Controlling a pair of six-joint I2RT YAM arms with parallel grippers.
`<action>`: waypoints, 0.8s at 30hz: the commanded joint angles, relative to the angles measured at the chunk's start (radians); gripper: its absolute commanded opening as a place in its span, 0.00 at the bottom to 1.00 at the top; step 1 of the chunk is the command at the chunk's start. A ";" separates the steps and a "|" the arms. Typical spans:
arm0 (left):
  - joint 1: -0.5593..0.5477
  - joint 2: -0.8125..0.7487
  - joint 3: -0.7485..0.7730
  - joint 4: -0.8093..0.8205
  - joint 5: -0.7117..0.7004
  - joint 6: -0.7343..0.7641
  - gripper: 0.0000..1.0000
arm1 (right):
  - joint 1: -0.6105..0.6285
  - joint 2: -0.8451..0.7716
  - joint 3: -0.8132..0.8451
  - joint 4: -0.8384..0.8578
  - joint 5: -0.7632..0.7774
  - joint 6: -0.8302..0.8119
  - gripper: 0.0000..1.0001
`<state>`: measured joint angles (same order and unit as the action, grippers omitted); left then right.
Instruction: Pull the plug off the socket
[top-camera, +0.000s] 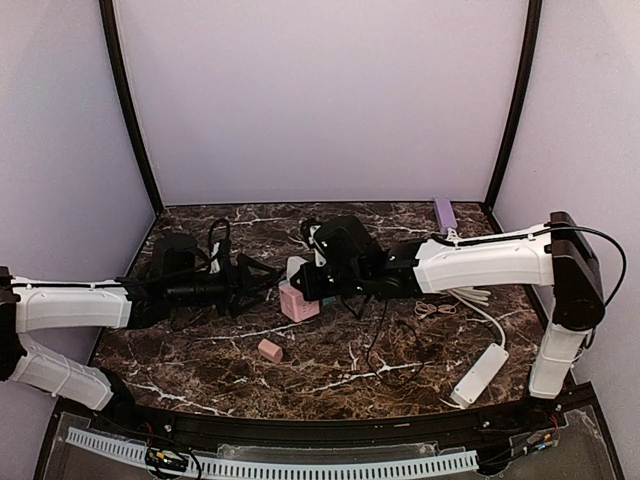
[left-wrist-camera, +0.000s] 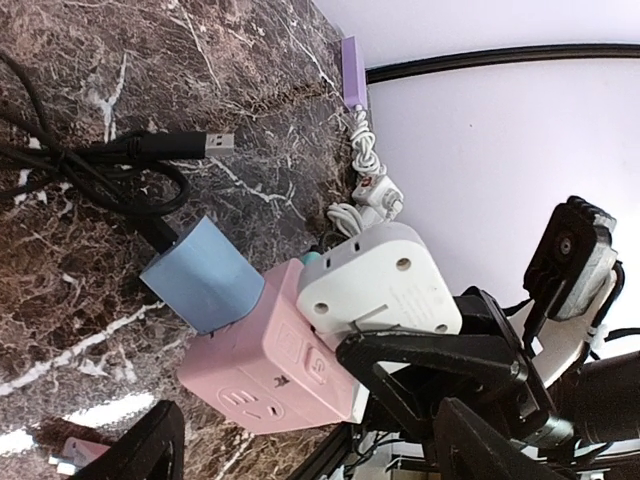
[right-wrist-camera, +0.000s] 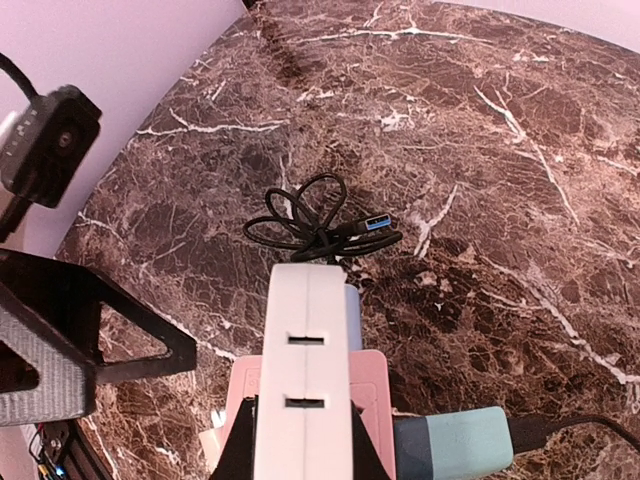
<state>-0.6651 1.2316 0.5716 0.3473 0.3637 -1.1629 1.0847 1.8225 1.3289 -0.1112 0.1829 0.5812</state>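
The pink cube socket (top-camera: 299, 304) hangs above mid-table. A white plug (top-camera: 297, 268) sits against its top face, and a blue plug (left-wrist-camera: 200, 275) is in its side. My right gripper (top-camera: 315, 280) is shut on the white plug (right-wrist-camera: 305, 370), with a black finger on each side of it. The socket (right-wrist-camera: 372, 395) shows under the plug. My left gripper (top-camera: 238, 282) is open just left of the socket (left-wrist-camera: 270, 375). Its fingers (left-wrist-camera: 150, 445) stand wide apart at the socket's near end. In the left wrist view the white plug (left-wrist-camera: 375, 280) is pinched by the right arm's fingers.
A small flat pink block (top-camera: 270, 350) lies in front of the socket. A long white power strip (top-camera: 480, 372) lies at the right front, and a purple block (top-camera: 444, 212) at the back right. A coiled black USB cable (right-wrist-camera: 310, 225) lies behind the socket, with other cables under the right arm.
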 joint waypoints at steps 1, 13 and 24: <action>-0.001 0.037 -0.037 0.119 0.029 -0.142 0.81 | 0.004 -0.081 -0.010 0.174 0.039 -0.006 0.00; -0.011 0.095 -0.040 0.223 0.026 -0.228 0.74 | 0.006 -0.091 0.000 0.244 0.030 0.003 0.00; -0.017 0.127 -0.040 0.315 0.000 -0.265 0.78 | 0.005 -0.097 -0.002 0.265 0.006 0.010 0.00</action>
<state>-0.6720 1.3521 0.5365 0.5945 0.3790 -1.4086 1.0817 1.7782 1.3174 0.0219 0.2108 0.5838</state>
